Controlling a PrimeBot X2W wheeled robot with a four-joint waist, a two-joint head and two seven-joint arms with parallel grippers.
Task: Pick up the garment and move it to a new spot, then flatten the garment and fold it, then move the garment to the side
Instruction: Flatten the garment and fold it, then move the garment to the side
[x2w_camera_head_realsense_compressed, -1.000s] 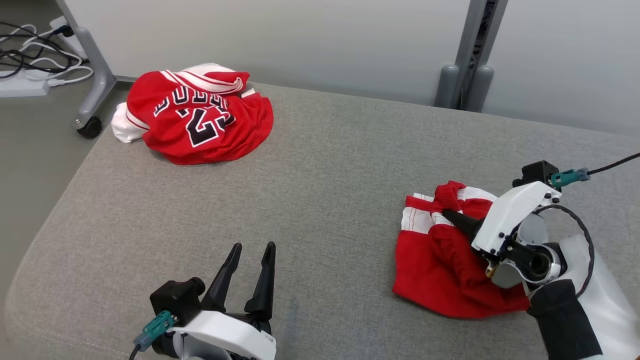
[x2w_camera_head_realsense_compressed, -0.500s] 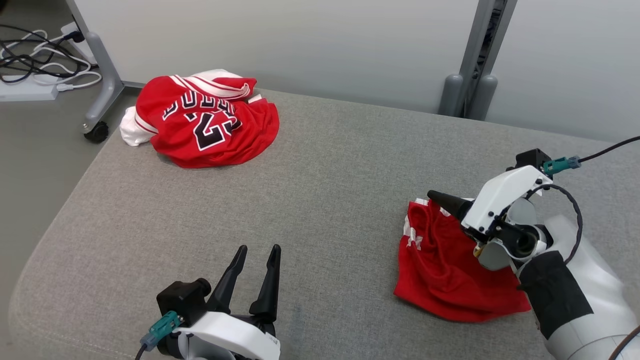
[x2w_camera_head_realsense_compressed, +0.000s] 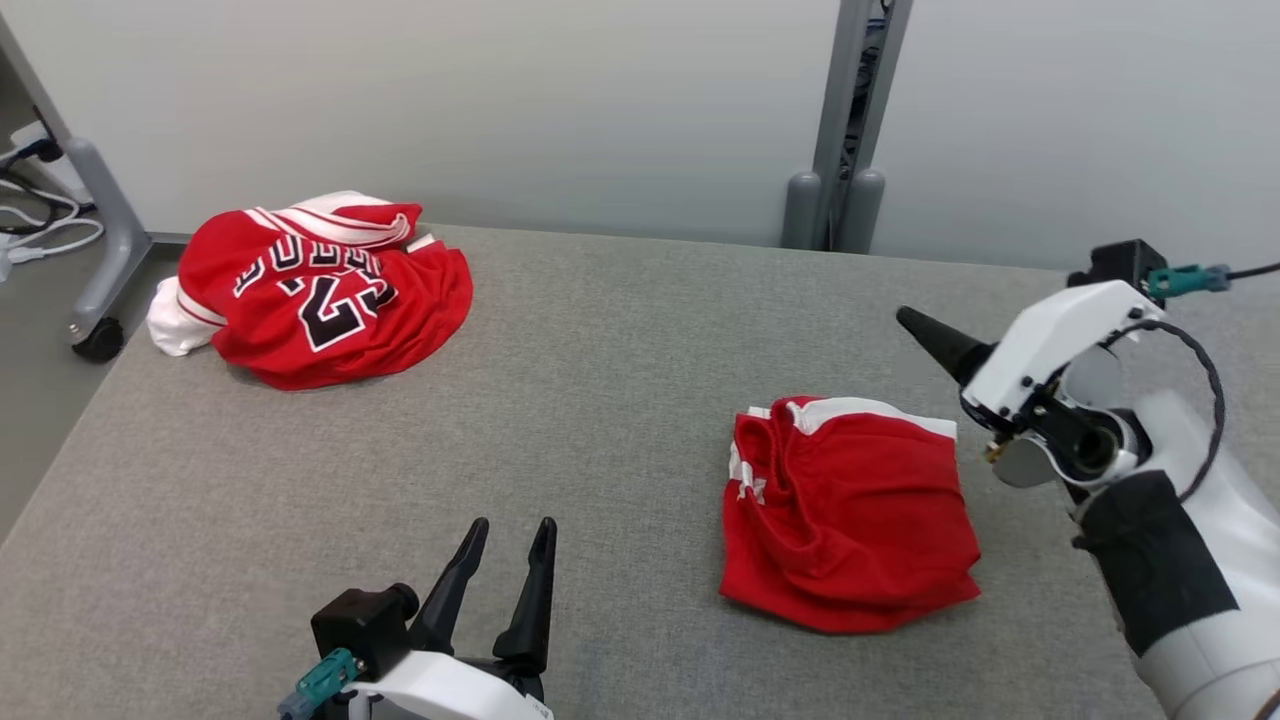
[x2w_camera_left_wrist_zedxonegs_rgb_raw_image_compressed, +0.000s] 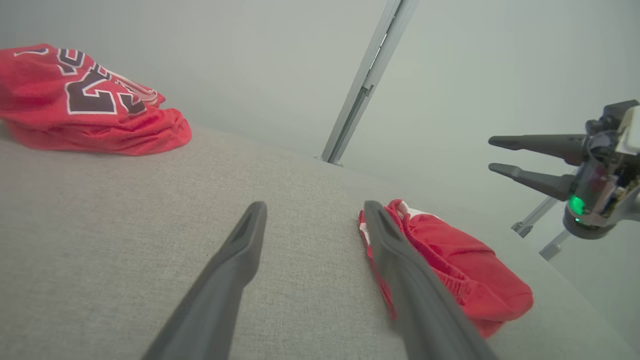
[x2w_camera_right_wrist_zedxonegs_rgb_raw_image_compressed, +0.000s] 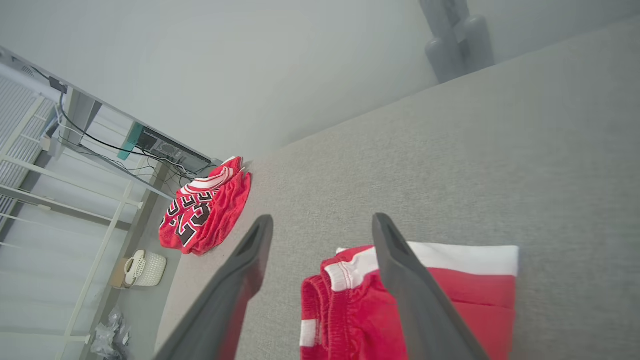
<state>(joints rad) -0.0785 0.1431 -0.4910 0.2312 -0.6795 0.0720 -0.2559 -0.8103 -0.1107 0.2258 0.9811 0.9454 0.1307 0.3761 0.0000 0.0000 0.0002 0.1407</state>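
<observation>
One pair of red shorts (x2w_camera_head_realsense_compressed: 850, 510), bunched, on grey table (x2w_camera_head_realsense_compressed: 620, 400), right of centre, waistband leftward. Right gripper (x2w_camera_left_wrist_zedxonegs_rgb_raw_image_compressed: 495, 155) nearer, raised off the far-right corner, jaws wide, empty. Left gripper (x2w_camera_head_realsense_compressed: 512, 525) wide, empty, well apart leftward.

The right claw (x2w_camera_right_wrist_zedxonegs_rgb_raw_image_compressed: 322, 219) is seen with its two dark fingers (x2w_camera_right_wrist_zedxonegs_rgb_raw_image_compressed: 405, 290) held wide apart. Beneath them, a red garment (x2w_camera_right_wrist_zedxonegs_rgb_raw_image_compressed: 480, 315) with a white band along its far edge is laid bunched on the grey counter (x2w_camera_right_wrist_zedxonegs_rgb_raw_image_compressed: 500, 150). A red jersey (x2w_camera_right_wrist_zedxonegs_rgb_raw_image_compressed: 205, 215) with black numerals is heaped at the far corner. A white basket (x2w_camera_right_wrist_zedxonegs_rgb_raw_image_compressed: 142, 269) is seen on the floor beyond, and a grey post (x2w_camera_right_wrist_zedxonegs_rgb_raw_image_compressed: 457, 35) behind the counter.
</observation>
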